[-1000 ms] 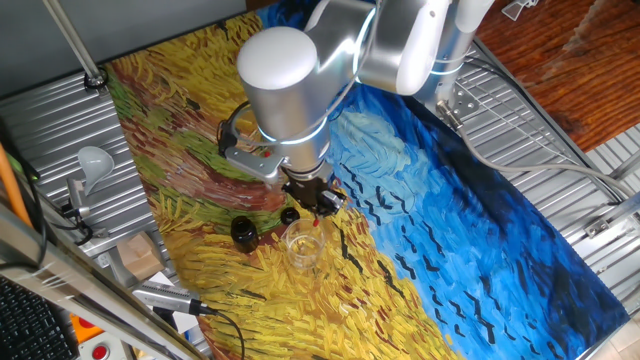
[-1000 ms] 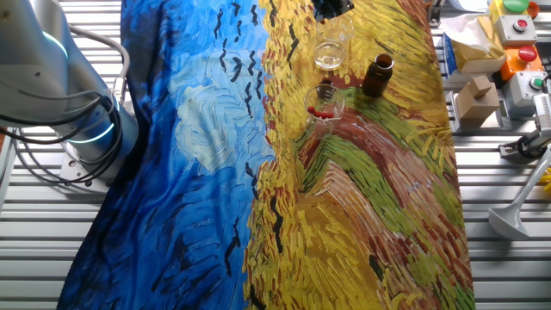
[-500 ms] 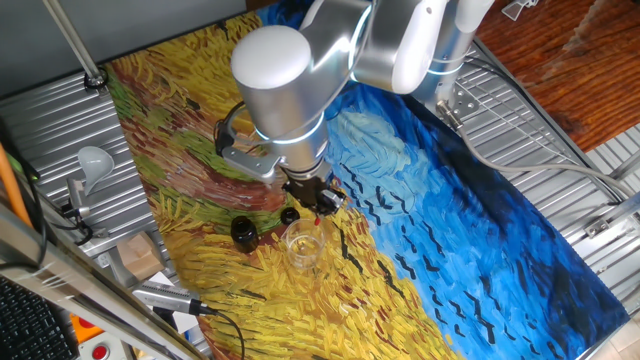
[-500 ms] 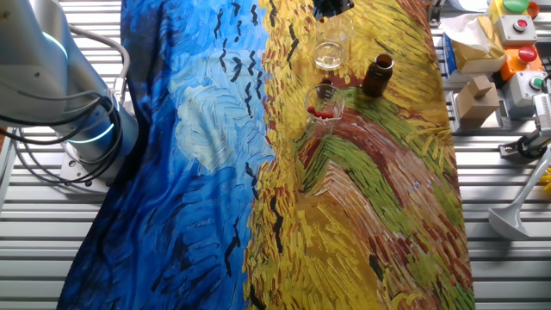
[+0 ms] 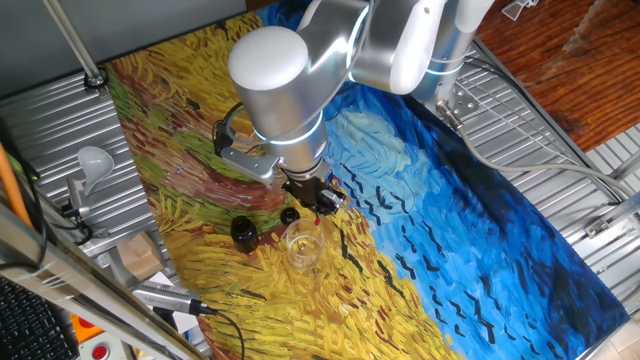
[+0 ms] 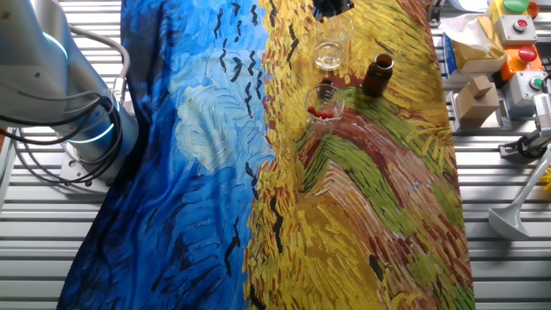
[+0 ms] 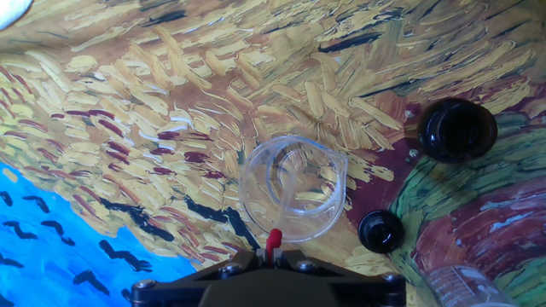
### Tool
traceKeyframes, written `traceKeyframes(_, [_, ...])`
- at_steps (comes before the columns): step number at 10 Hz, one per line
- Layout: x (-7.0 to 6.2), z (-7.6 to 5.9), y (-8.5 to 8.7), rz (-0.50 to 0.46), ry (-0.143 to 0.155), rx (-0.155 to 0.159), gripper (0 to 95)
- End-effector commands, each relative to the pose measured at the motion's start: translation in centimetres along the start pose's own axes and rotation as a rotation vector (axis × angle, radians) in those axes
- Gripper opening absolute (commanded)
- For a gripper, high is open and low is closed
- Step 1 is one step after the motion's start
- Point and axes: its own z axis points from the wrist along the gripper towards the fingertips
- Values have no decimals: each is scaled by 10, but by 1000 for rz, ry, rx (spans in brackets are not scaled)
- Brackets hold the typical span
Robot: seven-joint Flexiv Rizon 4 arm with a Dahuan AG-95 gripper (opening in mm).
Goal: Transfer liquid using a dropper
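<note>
The claw (image 5: 318, 203) is gripping the dropper (image 7: 274, 243) by its bulb, hanging upright over the beaker (image 7: 293, 188); tip aimed inside.

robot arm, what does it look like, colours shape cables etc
The arm is built of fat rounded segments in glossy silver-grey and white, with a thin glowing cyan ring at a joint. A black cable loops beside the wrist, above a pale bracket with a red mark. The gripper is small and black.

A painted cloth (image 6: 362, 224) covered the table; two clear beakers (image 6: 329, 54), a brown bottle (image 6: 377, 75) and its black cap (image 7: 380, 231) stood on it.
</note>
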Motion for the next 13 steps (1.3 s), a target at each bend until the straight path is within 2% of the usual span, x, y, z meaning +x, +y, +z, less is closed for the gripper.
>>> traceKeyframes(1, [0,0,0,1,-1,0,0])
traceKeyframes(7, [0,-1,0,0,1,4,0])
traceKeyframes(8, [0,-1,0,8,-11,2,0])
traceKeyframes(10, [-1,-2,1,16,-33,-22,0])
traceKeyframes(13, [-2,-6,4,36,-43,-51,0])
